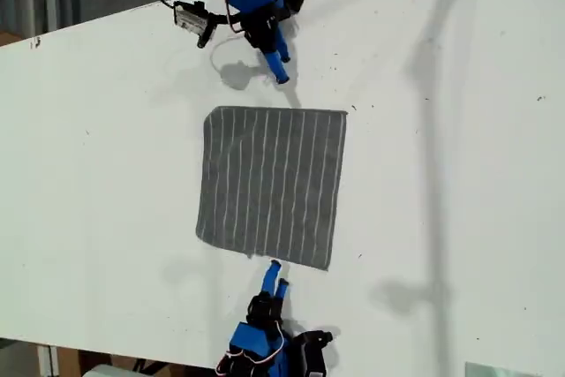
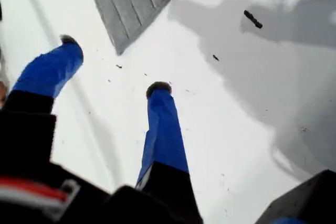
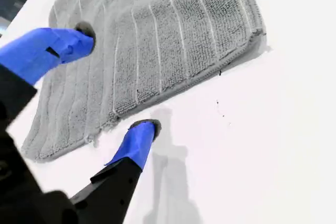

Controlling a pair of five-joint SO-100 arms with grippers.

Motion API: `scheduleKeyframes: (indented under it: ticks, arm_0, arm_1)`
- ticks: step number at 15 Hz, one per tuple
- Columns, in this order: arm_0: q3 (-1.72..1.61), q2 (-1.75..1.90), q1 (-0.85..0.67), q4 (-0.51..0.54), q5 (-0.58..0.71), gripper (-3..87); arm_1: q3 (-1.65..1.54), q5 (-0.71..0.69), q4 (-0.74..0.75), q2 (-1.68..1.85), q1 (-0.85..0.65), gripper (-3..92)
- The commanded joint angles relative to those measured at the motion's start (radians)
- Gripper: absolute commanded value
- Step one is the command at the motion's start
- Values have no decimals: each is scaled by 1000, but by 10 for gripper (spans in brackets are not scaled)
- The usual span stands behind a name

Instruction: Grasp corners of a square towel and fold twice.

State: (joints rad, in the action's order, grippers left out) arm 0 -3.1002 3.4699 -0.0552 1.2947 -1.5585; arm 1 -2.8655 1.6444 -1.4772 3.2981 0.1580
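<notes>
The towel (image 1: 272,184) lies spread flat and unfolded near the middle of the white desk (image 1: 459,218), with all four corners visible in the exterior view and its thin white stripes running between the two arms. My first end effector (image 1: 281,72) sits at the top of the exterior view, over bare desk and apart from the towel's nearer edge. In the first wrist view, my first end effector (image 2: 113,64) is spread wide with nothing between the blue fingers (image 2: 163,129), and one corner (image 2: 119,51) of the towel lies on the desk ahead of the fingertips, clear of them. A small dark mark (image 2: 252,18) lies on the desk beyond that corner. My second end effector (image 1: 278,275) sits at the bottom of the exterior view, at the towel's opposite edge. In the second wrist view, my second end effector (image 3: 115,77) is also spread wide and straddles that edge: one finger is over the cloth, the other is on the bare desk just beside the hem. It grips nothing. Whether the upper finger touches the cloth cannot be determined.
</notes>
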Motion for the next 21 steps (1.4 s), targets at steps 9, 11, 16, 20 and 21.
scheduleKeyframes:
  ticks: [9,11,16,20,21]
  arm_0:
    - [-2,2,-259,-8,133,230]
    - [-5,2,-267,-9,138,230]
    - [-11,2,-258,-11,123,225]
    - [-14,2,-247,-18,118,222]
    - [-14,2,-247,-18,120,222]
  arm_1:
    - [1454,-370,17,-2022,158,400]
    - [1641,-354,-17,-2230,241,400]
    - [1640,-311,23,-2273,275,394]
    - [1609,-351,-109,-2180,210,394]
    - [1559,-357,-115,-2128,193,395]
